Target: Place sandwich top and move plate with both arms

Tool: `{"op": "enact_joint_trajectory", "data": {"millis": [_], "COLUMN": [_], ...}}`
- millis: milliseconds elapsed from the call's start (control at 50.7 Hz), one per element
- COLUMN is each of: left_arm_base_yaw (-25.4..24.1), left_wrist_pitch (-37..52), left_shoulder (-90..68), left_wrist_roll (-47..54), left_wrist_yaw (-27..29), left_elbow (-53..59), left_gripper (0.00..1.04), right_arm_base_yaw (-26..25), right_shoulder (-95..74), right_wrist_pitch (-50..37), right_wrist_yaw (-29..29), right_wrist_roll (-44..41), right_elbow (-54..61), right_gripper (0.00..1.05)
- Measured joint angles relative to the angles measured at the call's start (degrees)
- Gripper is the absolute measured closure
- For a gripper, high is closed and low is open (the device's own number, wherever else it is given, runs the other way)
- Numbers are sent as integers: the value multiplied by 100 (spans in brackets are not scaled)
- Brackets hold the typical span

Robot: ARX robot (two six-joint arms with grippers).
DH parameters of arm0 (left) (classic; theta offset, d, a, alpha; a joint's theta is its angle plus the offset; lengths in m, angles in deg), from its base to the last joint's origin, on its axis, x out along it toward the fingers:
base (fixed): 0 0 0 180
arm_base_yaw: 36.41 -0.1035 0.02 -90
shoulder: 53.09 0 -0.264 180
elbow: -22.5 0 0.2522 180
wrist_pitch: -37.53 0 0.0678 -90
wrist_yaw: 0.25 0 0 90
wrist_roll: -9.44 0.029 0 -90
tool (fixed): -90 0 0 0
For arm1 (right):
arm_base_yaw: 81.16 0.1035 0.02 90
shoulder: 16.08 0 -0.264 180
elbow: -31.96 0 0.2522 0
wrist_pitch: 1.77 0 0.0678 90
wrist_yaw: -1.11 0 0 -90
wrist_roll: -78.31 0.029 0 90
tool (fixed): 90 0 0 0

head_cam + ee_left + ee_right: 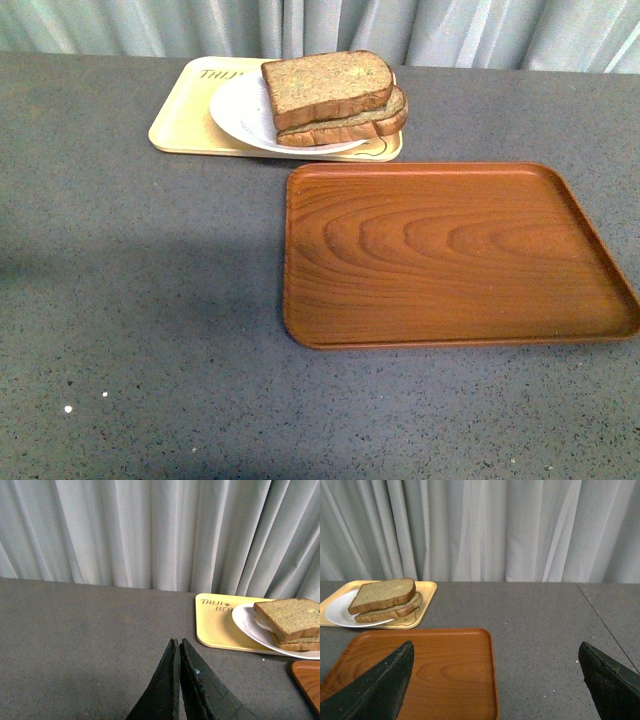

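Yellow tray (pixel 180 125): brown letters "THI..." then hidden by plate (pixel 240 112).

Sandwich top (pixel 328 86) on 2nd slice (pixel 385 118), on plate. Long side runs left-right.

Left pincer (pixel 178 652) closed, empty. Right pincer (pixel 495 652) wide open, empty, above wood tray (pixel 450 255) on desk (pixel 130 320).

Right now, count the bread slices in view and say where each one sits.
2. The top slice lies on the bottom slice, stacked on the plate. Anything between them is hidden.
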Motion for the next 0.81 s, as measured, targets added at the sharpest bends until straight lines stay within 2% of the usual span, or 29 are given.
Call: {"op": "enact_joint_trajectory", "data": {"millis": [296,394,808], "left_arm_base_yaw": [0,0,0], "left_wrist_pitch": [-1589,-2444,-3534], "left_shoulder": [1572,2260,3397], "left_wrist_roll": [57,72,76], "left_wrist_yaw": [0,0,0], "left_elbow": [-37,-52,-52], "left_gripper": [103,103,103], "right_arm_base_yaw": [0,0,0], "right_shoulder": [-2,-2,-2], "right_wrist_pitch": [0,0,0], "right_wrist_yaw": [-2,0,-2], "right_wrist_roll": [0,0,0], "right_elbow": [0,0,0], "right_gripper": [9,9,9]}}
